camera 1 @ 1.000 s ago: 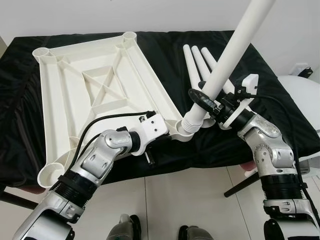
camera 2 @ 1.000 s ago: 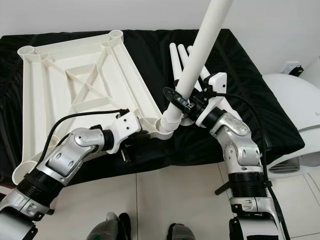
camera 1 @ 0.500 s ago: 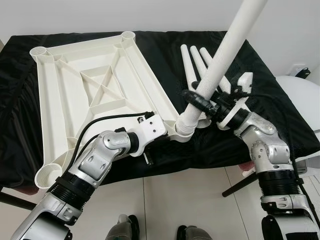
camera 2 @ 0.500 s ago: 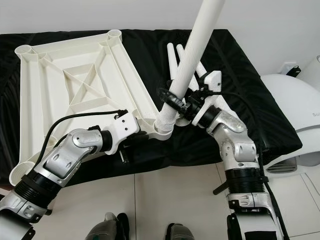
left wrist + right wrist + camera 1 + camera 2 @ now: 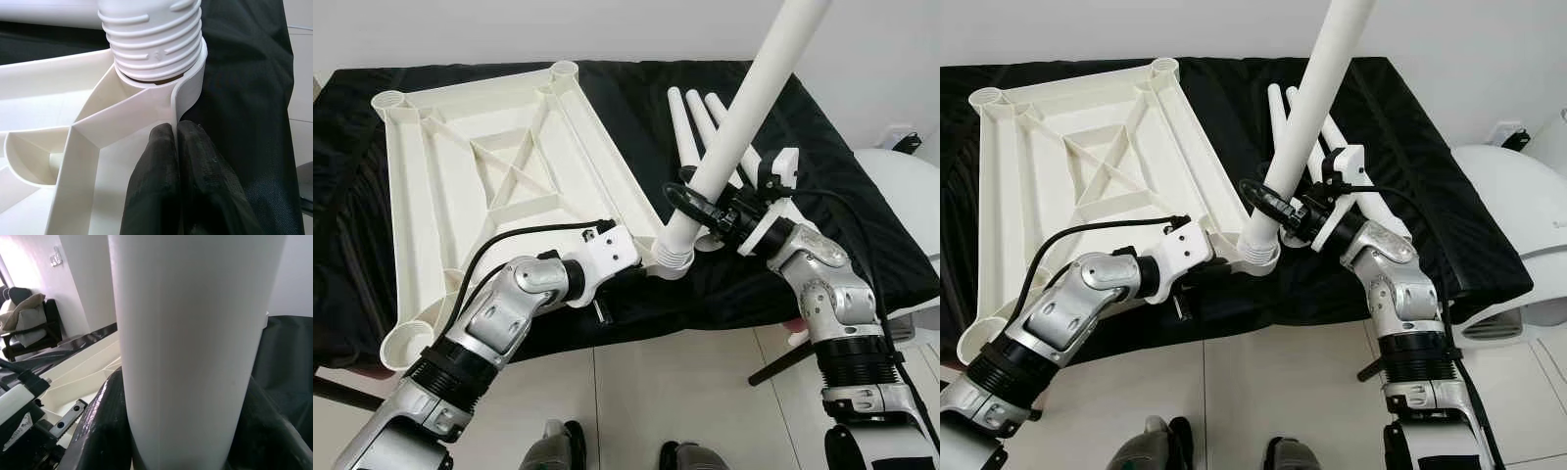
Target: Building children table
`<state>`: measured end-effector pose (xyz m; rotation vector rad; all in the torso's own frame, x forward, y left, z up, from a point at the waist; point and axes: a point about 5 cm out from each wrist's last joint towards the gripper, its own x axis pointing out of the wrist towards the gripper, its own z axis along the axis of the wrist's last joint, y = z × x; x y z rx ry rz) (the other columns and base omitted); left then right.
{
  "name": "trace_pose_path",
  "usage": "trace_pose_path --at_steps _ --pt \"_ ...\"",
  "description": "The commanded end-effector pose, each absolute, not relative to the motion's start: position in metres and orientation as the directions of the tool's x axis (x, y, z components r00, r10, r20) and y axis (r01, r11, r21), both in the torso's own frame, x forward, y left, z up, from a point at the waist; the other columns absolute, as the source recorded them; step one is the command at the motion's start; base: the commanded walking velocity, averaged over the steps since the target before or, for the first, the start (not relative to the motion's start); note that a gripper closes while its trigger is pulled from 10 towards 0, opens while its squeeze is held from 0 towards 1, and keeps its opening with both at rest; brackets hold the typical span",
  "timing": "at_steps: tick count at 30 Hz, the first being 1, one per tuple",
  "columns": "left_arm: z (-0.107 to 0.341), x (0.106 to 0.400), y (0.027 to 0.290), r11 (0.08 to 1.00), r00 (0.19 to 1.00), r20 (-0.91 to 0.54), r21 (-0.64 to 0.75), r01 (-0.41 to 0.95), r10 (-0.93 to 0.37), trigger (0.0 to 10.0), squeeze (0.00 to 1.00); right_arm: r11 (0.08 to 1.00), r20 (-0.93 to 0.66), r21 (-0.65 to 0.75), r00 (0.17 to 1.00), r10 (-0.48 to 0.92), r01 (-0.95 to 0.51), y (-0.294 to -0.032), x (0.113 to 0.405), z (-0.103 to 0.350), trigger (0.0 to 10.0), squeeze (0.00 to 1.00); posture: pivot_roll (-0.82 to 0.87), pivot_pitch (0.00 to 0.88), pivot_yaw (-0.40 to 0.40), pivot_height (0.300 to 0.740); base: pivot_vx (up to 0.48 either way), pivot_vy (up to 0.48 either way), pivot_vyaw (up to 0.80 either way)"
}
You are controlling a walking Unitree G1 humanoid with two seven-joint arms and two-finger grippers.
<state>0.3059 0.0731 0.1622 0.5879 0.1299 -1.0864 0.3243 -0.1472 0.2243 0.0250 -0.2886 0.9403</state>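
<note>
Left wrist view: threaded leg (image 5: 151, 44), seemingly unlabelled.

The upper end of the leg (image 5: 744, 113) held in the right hand (image 5: 1283, 211) runs off the top of both head views, so its tip cannot be seen. In the right wrist view the leg is so close that both ends are cut off, and the fingers (image 5: 100, 431) on either side of it are dark blurs.

The left hand (image 5: 177, 152) pinches the wall of the tabletop (image 5: 470, 176) beside the corner socket (image 5: 188, 85). How deep the leg's threaded end (image 5: 151, 41) sits in the socket is hidden by the rim.

The near ends of the spare legs (image 5: 690, 122) lie hidden behind the right hand and the held leg.

The bench is hidden under the black cloth (image 5: 636, 98).
</note>
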Motion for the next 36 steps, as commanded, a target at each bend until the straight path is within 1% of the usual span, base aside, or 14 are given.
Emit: trace_pose_path --at_steps 1,3,7,11,14,16,18,24,30,36 --pt "0.130 0.298 0.082 0.293 0.405 -0.522 0.288 0.912 -0.751 10.0 0.00 0.604 0.207 -0.094 0.577 0.790 -0.792 -0.151 0.325 0.213 10.0 0.00 -0.02 0.159 -0.022 0.740 0.000 0.000 0.00" --pt "0.131 0.298 0.080 0.292 0.406 -0.518 0.290 0.911 -0.753 10.0 0.00 0.621 0.189 -0.106 0.598 0.779 -0.776 -0.155 0.326 0.209 10.0 0.00 -0.03 0.156 -0.020 0.740 0.000 0.000 0.00" --pt "0.131 0.298 0.080 0.290 0.404 -0.517 0.290 0.912 -0.755 10.0 0.00 0.622 0.179 -0.099 0.601 0.779 -0.777 -0.155 0.326 0.207 10.0 0.00 -0.03 0.156 -0.019 0.740 0.000 0.000 0.00" --pt "0.131 0.297 0.079 0.289 0.404 -0.516 0.290 0.912 -0.755 10.0 0.00 0.610 0.182 -0.103 0.588 0.788 -0.786 -0.152 0.324 0.207 10.0 0.00 -0.03 0.154 -0.018 0.740 0.000 0.000 0.00" --pt "0.131 0.296 0.078 0.287 0.401 -0.515 0.288 0.914 -0.758 10.0 0.00 0.579 0.186 -0.124 0.554 0.812 -0.806 -0.143 0.319 0.209 10.0 0.00 -0.03 0.153 -0.016 0.740 0.000 0.000 0.00" --pt "0.131 0.296 0.078 0.287 0.401 -0.515 0.288 0.914 -0.758 10.0 0.00 0.579 0.186 -0.124 0.554 0.812 -0.806 -0.143 0.319 0.209 10.0 0.00 -0.03 0.153 -0.016 0.740 0.000 0.000 0.00" --pt "0.131 0.295 0.077 0.285 0.399 -0.514 0.288 0.914 -0.760 10.0 0.00 0.558 0.180 -0.131 0.534 0.826 -0.819 -0.139 0.316 0.207 10.0 0.00 -0.03 0.155 -0.017 0.740 0.000 0.000 0.00" --pt "0.131 0.295 0.077 0.284 0.398 -0.512 0.288 0.914 -0.761 10.0 0.00 0.544 0.172 -0.137 0.521 0.836 -0.828 -0.136 0.314 0.205 10.0 0.00 -0.03 0.157 -0.018 0.740 0.000 0.000 0.00" --pt "0.133 0.294 0.076 0.288 0.401 -0.508 0.290 0.913 -0.762 10.0 0.00 0.506 0.158 -0.143 0.485 0.860 -0.850 -0.127 0.311 0.202 10.0 0.00 -0.03 0.167 -0.023 0.740 0.000 0.000 0.00" --pt "0.133 0.293 0.076 0.291 0.403 -0.506 0.288 0.912 -0.762 10.0 0.00 0.488 0.151 -0.139 0.469 0.870 -0.862 -0.122 0.308 0.200 10.0 0.00 -0.03 0.171 -0.023 0.740 0.000 0.000 0.00"
